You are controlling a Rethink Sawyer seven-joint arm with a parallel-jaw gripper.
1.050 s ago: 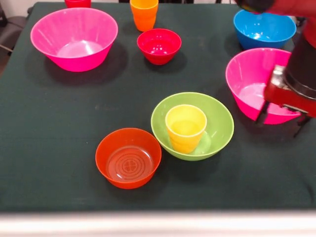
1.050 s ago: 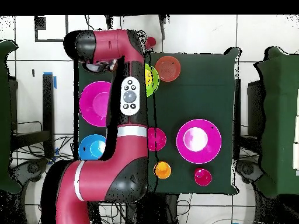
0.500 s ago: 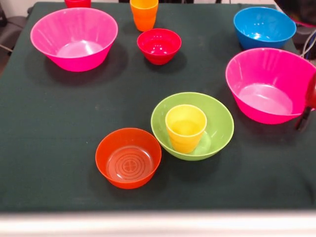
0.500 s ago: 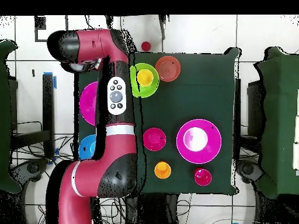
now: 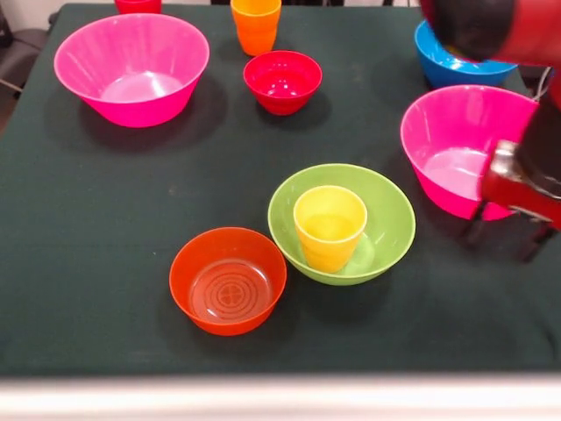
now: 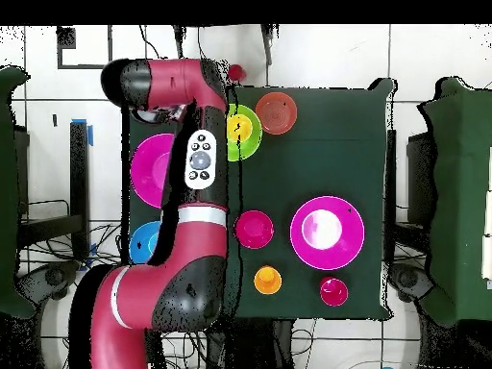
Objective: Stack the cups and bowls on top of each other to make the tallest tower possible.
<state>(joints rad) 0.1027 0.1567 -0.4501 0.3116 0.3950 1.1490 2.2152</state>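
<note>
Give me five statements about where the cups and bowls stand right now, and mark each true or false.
1. The yellow cup stands inside the lime-green bowl. True.
2. The orange bowl sits on top of the yellow cup. False: it stands on the table beside the green bowl.
3. The crimson bowl is empty. True.
4. The orange cup is nested in the blue bowl. False: it stands alone near the crimson bowl.
5. The pincer holds a cup. False: nothing shows in it.

The arm has swung back in over the right-hand pink bowl. Half a second ago it was nearly out of the front view. It again hides part of the blue bowl.
</note>
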